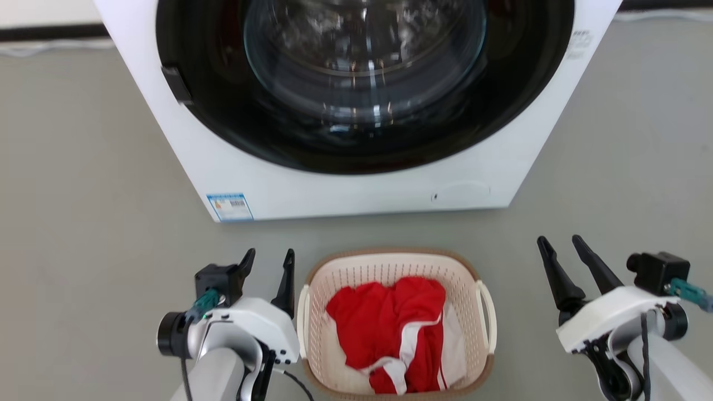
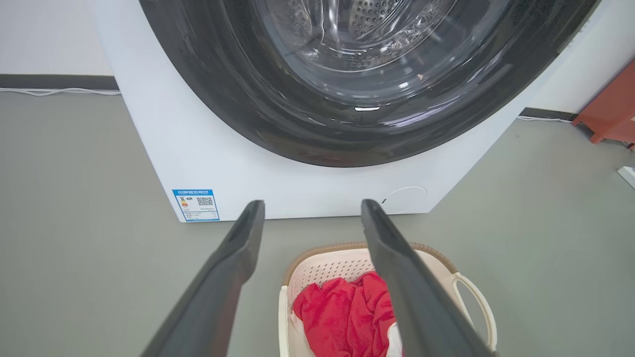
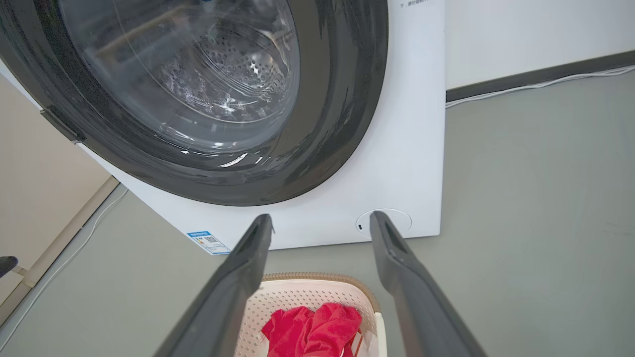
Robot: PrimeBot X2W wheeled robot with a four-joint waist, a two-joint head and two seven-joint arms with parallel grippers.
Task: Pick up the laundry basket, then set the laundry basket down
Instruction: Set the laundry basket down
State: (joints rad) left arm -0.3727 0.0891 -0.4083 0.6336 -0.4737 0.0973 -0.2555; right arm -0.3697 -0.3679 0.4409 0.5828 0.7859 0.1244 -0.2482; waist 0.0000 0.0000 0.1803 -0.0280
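The laundry basket (image 1: 390, 267) is cream-white perforated plastic with a brown woven-look rim and white loop handles. It stands on the grey floor in front of the washing machine and holds red and white clothing (image 1: 395, 328). My left gripper (image 1: 268, 262) is open just left of the basket's left handle (image 1: 302, 317), nothing between its fingers. My right gripper (image 1: 562, 245) is open further off to the right of the right handle (image 1: 488, 314). The left wrist view shows the basket (image 2: 322, 265) below my open fingers (image 2: 233, 267); the right wrist view shows its far rim (image 3: 317, 290).
A white front-loading washing machine (image 1: 356, 189) with a dark round glass door stands close behind the basket. Grey floor (image 1: 83, 195) spreads on both sides. An orange-red object (image 2: 612, 106) sits by the wall at the right of the left wrist view.
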